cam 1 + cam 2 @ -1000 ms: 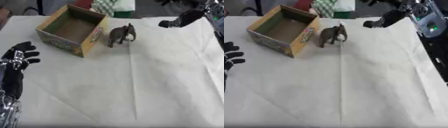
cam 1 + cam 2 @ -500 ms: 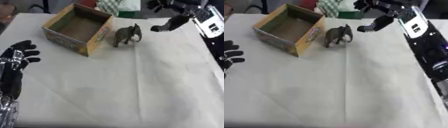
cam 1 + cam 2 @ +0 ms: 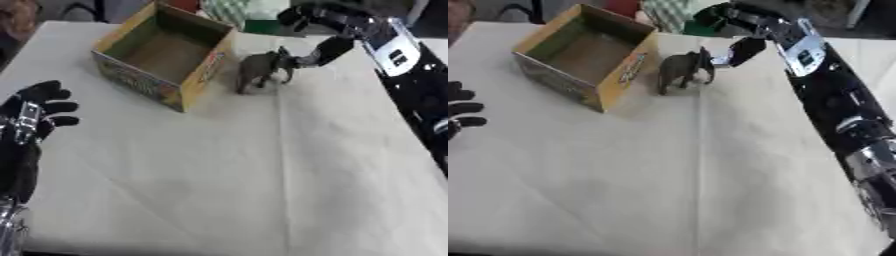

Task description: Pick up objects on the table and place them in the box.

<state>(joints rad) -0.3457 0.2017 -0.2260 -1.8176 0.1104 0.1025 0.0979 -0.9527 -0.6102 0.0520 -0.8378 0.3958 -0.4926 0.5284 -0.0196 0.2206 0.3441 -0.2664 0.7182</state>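
The box is set at the table's far left, with the toy elephant stood just to its right. The right hand is held just right of the elephant; the left hand is held above the near left edge.

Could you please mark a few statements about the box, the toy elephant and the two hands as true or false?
1. The toy elephant stands upright on the table, outside the box. True.
2. The box already holds an object. False: its inside shows only a bare bottom.
3. The right hand is at the elephant's head end, on the side away from the box. True.
4. The left hand is curled round the box's rim. False: it is held open near the left edge, apart from the box.
5. The elephant is lifted clear of the white cloth. False: its feet are on the cloth.
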